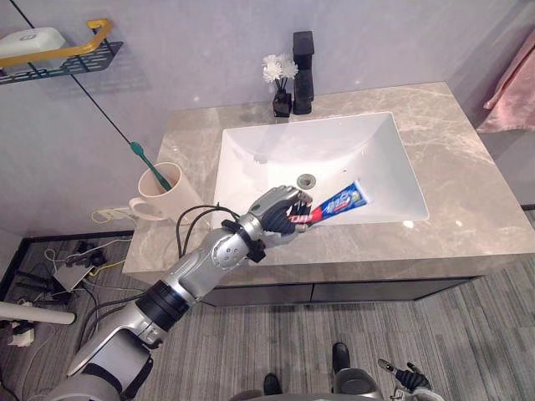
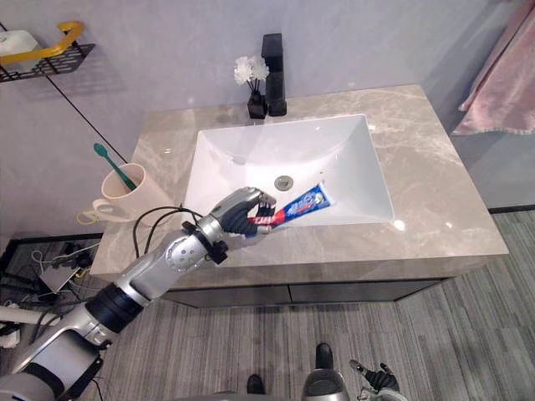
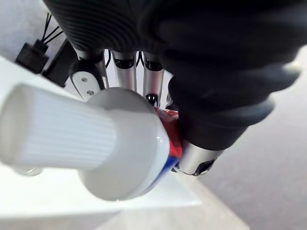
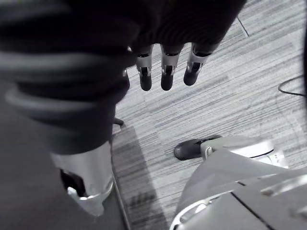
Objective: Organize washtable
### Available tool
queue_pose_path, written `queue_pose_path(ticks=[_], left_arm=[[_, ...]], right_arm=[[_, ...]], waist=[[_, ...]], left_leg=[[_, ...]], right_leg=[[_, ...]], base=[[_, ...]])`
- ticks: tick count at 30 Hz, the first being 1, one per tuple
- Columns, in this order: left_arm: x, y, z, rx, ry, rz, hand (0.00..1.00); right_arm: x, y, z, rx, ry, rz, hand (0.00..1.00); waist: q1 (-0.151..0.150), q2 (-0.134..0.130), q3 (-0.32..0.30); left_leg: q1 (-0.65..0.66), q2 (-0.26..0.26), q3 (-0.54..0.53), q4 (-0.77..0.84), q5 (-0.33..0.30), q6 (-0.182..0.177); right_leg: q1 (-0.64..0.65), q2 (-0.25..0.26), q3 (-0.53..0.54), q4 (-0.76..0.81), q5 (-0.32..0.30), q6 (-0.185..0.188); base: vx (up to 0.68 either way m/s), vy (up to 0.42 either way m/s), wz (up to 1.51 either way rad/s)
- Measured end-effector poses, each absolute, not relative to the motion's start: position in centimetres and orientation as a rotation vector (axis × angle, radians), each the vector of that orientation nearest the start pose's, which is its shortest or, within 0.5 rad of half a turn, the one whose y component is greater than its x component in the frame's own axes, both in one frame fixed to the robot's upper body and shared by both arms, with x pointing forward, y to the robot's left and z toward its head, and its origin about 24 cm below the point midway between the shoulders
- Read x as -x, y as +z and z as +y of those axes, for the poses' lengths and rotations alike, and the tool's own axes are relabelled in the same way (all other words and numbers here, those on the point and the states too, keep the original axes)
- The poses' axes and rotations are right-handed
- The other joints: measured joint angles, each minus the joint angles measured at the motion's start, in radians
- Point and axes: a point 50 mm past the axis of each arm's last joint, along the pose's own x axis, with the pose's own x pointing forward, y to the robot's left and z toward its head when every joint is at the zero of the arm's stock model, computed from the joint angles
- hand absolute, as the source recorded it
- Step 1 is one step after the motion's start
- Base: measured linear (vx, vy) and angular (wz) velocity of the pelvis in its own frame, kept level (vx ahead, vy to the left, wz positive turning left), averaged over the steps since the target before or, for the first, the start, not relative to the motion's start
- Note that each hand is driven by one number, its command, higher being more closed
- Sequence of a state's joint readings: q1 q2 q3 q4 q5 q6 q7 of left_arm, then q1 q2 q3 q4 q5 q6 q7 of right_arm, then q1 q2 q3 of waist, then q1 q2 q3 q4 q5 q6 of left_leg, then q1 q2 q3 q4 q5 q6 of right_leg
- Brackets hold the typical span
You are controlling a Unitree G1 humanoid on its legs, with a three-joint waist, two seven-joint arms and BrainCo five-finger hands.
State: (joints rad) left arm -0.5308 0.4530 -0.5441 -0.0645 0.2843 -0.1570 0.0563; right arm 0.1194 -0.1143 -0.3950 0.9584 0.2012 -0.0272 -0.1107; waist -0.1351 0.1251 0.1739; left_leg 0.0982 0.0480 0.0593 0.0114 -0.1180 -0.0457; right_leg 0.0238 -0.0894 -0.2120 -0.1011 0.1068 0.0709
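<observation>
left hand (image 1: 276, 215) fingers curled tight round the cap end of the toothpaste tube (image 1: 341, 201), held over the near edge of the sink (image 1: 368, 142), tail pointing right. mug (image 1: 163, 199) with green toothbrush (image 1: 149, 163) stands on the counter (image 1: 468, 200), left side. right hand (image 4: 166, 76) hangs low, fingers loose, holding nothing.

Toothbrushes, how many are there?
1. A green toothbrush stands tilted in the beige mug on the counter, left of the sink. The left hand holds a toothpaste tube, not a brush. Another could hide inside the mug.
</observation>
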Motion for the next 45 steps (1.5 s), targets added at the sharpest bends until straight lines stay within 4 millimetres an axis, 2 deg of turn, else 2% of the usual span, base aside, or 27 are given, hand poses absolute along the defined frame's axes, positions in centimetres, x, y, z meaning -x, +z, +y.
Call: queue_pose_path(ticks=[4, 7, 11, 13, 16, 19, 21, 25, 30, 34, 40, 45], left_arm=[[-27.0, 19.1, 6.8, -0.655, -0.434, -0.837, 1.00], [-26.1, 19.4, 7.7, -0.571, -0.357, -0.857, 1.00], [-25.9, 19.3, 8.6, -0.534, -0.290, -0.848, 1.00], [-25.5, 19.5, 9.1, -0.512, -0.255, -0.854, 1.00], [-24.8, 20.1, 10.2, -0.475, -0.185, -0.879, 1.00], [-24.2, 20.6, 11.7, -0.424, -0.067, -0.893, 1.00], [-23.7, 20.4, 12.8, -0.390, 0.008, -0.882, 1.00], [-23.0, 19.6, 13.8, -0.383, 0.063, -0.847, 1.00], [-22.2, 19.2, 14.6, -0.375, 0.105, -0.824, 1.00], [-21.8, 18.5, 14.7, -0.374, 0.100, -0.794, 1.00], [-21.5, 18.2, 14.6, -0.381, 0.068, -0.774, 1.00], [-21.5, 18.1, 14.2, -0.381, 0.034, -0.770, 1.00]], right_arm=[[-7.9, -14.4, -25.8, -0.286, -0.755, 0.920, 0.00], [-7.6, -13.7, -27.0, -0.338, -0.859, 0.847, 0.00], [-8.2, -12.3, -28.6, -0.361, -0.945, 0.723, 0.00], [-8.9, -11.0, -29.4, -0.364, -0.988, 0.624, 0.00], [-10.3, -8.5, -30.7, -0.345, -1.027, 0.472, 0.00], [-12.0, -5.5, -31.7, -0.309, -1.036, 0.310, 0.00], [-13.0, -2.7, -32.4, -0.284, -1.042, 0.166, 0.00], [-13.7, 1.4, -33.2, -0.214, -1.036, -0.026, 0.00], [-14.6, 5.5, -32.5, -0.197, -0.935, -0.229, 0.00], [-16.2, 8.1, -30.6, -0.199, -0.739, -0.346, 0.00], [-18.3, 10.7, -28.1, -0.164, -0.467, -0.429, 0.00], [-21.0, 12.0, -24.4, -0.249, -0.159, -0.475, 0.00]], waist=[[0.036, -0.016, -0.004], [0.041, -0.025, -0.009], [0.043, -0.046, -0.025], [0.044, -0.056, -0.036], [0.043, -0.057, -0.039], [0.044, -0.057, -0.041], [0.049, -0.057, -0.041], [0.066, -0.061, -0.044], [0.066, -0.068, -0.051], [0.065, -0.073, -0.066], [0.076, -0.077, -0.086], [0.095, -0.085, -0.093]], left_leg=[[-0.015, -0.007, 0.015, 0.006, 0.006, 0.010], [-0.016, -0.008, 0.024, 0.010, 0.007, 0.011], [-0.021, -0.007, 0.028, 0.006, 0.007, 0.011], [-0.023, -0.005, 0.031, 0.006, 0.007, 0.011], [-0.015, 0.000, 0.040, 0.012, 0.009, 0.011], [-0.014, 0.005, 0.045, 0.014, 0.009, 0.011], [-0.011, 0.007, 0.052, 0.014, 0.009, 0.010], [-0.001, 0.007, 0.069, 0.013, 0.008, 0.010], [0.009, 0.006, 0.091, 0.015, 0.007, 0.010], [0.016, 0.008, 0.110, 0.015, 0.005, 0.008], [0.019, 0.008, 0.110, 0.015, 0.004, 0.008], [0.020, 0.007, 0.105, 0.016, 0.004, 0.008]], right_leg=[[-0.019, -0.006, 0.010, 0.000, 0.003, -0.002], [-0.019, -0.006, 0.018, 0.000, 0.007, -0.002], [-0.021, -0.004, 0.022, -0.003, 0.007, -0.002], [-0.028, -0.002, 0.028, -0.003, 0.009, -0.003], [-0.028, 0.004, 0.031, 0.000, 0.014, -0.004], [-0.028, 0.012, 0.034, 0.000, 0.014, -0.005], [-0.027, 0.018, 0.041, 0.000, 0.015, -0.006], [-0.026, 0.020, 0.058, 0.000, 0.020, -0.007], [-0.028, 0.022, 0.080, 0.000, 0.025, -0.007], [-0.031, 0.026, 0.100, 0.000, 0.026, -0.008], [-0.030, 0.027, 0.102, 0.000, 0.026, -0.007], [-0.026, 0.023, 0.098, 0.000, 0.027, -0.007]], base=[[-0.10, -0.025, -0.10], [-0.10, -0.030, -0.05], [-0.09, -0.025, -0.05], [-0.03, -0.017, -0.09], [0.02, -0.014, -0.06], [0.01, -0.011, -0.03], [-0.02, -0.025, -0.08], [-0.04, -0.004, -0.12], [-0.05, -0.004, -0.14], [-0.04, -0.009, -0.15], [0.00, -0.001, -0.01], [-0.01, -0.001, 0.02]])
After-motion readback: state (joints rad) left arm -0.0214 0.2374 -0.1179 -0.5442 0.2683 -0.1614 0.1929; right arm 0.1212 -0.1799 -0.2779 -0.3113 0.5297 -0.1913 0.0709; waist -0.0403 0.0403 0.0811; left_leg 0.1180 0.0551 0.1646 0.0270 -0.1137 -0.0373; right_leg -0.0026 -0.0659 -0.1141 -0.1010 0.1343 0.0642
